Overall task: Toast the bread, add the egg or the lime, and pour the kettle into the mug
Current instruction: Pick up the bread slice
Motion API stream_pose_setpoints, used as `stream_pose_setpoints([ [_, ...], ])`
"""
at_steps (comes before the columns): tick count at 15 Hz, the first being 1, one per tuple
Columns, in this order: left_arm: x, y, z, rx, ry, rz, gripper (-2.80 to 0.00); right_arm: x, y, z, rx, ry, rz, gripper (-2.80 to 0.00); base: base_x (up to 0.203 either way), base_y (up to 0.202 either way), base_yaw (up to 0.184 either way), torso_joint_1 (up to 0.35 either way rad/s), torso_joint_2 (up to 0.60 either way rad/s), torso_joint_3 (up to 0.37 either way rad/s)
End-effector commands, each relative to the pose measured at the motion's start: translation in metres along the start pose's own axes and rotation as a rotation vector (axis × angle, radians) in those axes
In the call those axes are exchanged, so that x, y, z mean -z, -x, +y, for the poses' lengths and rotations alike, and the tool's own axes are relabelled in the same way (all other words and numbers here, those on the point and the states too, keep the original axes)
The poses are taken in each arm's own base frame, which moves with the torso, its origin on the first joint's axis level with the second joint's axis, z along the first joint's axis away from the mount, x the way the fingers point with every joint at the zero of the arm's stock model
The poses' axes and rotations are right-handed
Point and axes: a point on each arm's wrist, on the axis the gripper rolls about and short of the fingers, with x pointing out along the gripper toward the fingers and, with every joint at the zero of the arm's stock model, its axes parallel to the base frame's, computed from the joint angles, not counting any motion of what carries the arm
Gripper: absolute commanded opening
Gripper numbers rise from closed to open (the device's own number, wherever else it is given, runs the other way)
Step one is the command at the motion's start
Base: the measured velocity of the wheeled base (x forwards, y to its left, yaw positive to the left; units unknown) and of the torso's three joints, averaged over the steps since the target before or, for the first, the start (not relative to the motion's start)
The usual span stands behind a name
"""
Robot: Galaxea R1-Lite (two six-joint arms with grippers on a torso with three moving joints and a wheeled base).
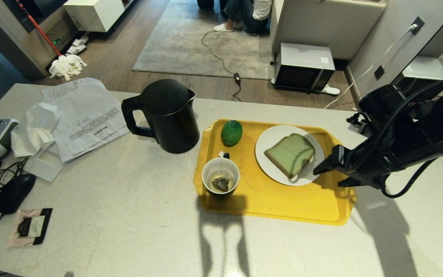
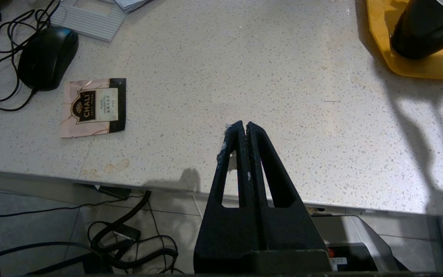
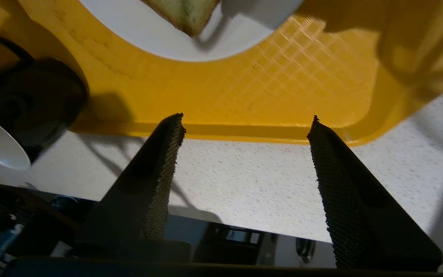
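A pale speckled tabletop (image 1: 129, 215) carried a yellow tray (image 1: 283, 207) near its middle. On the tray a white plate (image 1: 271, 169) held one slice of pale green bread (image 1: 290, 154), lying flat. Just left of the plate, at the tray's far edge, sat the dark green lime (image 1: 231, 132). At the tray's near left corner stood the mug (image 1: 220, 181), dark outside and white inside, with a tea bag resting in its bottom. The tall black kettle (image 1: 165, 115) stood upright on the tabletop just beside the tray's left edge, its handle pointing left.

The right tool (image 1: 323, 169) reached in from the right, its tips over the near right rim of the plate, close to the bread's corner. In the right wrist view its two fingers (image 3: 167, 161) stood wide apart with nothing between them, above the near edge of the tray. No egg was to be seen.

The left tool (image 2: 243, 127) showed only in the left wrist view, hanging over the near edge of the tabletop, well apart from the tray, its fingers pressed together and holding nothing.

On the left part of the tabletop lay loose papers (image 1: 87, 115), a crumpled tissue (image 1: 33, 130), a black computer mouse (image 1: 14, 192) with its cable, and a pink and black tea sachet (image 1: 31, 227). Beyond the tabletop, on the floor, were a grey rug (image 1: 190, 42), a microwave oven (image 1: 303, 67) and a mop (image 1: 65, 65). A person (image 1: 244, 13) sat at the far end of the rug, only partly in view.
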Motion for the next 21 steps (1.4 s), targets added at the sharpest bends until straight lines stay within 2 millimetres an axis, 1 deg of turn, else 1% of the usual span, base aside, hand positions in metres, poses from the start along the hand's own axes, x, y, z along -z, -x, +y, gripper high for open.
stream_pose_setpoints([
  [1,0.0,0.0,0.0,0.0,0.0,-0.003,-2.8,-0.009,-0.023,0.011,-0.003,-0.042,0.014,0.0,0.0,0.0,0.0,0.0,0.0,0.0],
  [3,0.0,0.0,0.0,0.0,0.0,-0.003,-2.8,-0.02,-0.031,0.027,-0.011,-0.078,-0.019,0.0,0.0,0.0,0.0,0.0,0.0,0.0],
  [5,0.0,0.0,0.0,0.0,0.0,-0.003,-2.8,-0.028,-0.043,0.042,0.026,-0.083,-0.054,0.0,0.0,0.0,0.0,0.0,0.0,0.0],
  [7,0.0,0.0,0.0,0.0,0.0,-0.002,-2.8,-0.037,-0.05,0.051,0.04,-0.08,-0.098,0.0,0.0,0.0,0.0,0.0,0.0,0.0],
  [10,0.0,0.0,0.0,0.0,0.0,-0.002,-2.8,-0.043,-0.06,0.054,0.109,-0.069,-0.153,0.0,0.0,0.0,0.0,0.0,0.0,0.0],
  [12,0.0,0.0,0.0,0.0,0.0,-0.003,-2.8,-0.045,-0.065,0.058,0.11,-0.058,-0.167,0.0,0.0,0.0,0.0,0.0,0.0,0.0],
  [16,0.0,0.0,0.0,0.0,0.0,-0.002,-2.8,-0.054,-0.066,0.063,0.111,-0.058,-0.219,0.0,0.0,0.0,0.0,0.0,0.0,0.0],
  [18,0.0,0.0,0.0,0.0,0.0,-0.003,-2.8,-0.055,-0.069,0.063,0.119,-0.059,-0.227,0.0,0.0,0.0,0.0,0.0,0.0,0.0],
  [21,0.0,0.0,0.0,0.0,0.0,-0.002,-2.8,-0.06,-0.069,0.058,0.153,-0.056,-0.25,0.0,0.0,0.0,0.0,0.0,0.0,0.0],
])
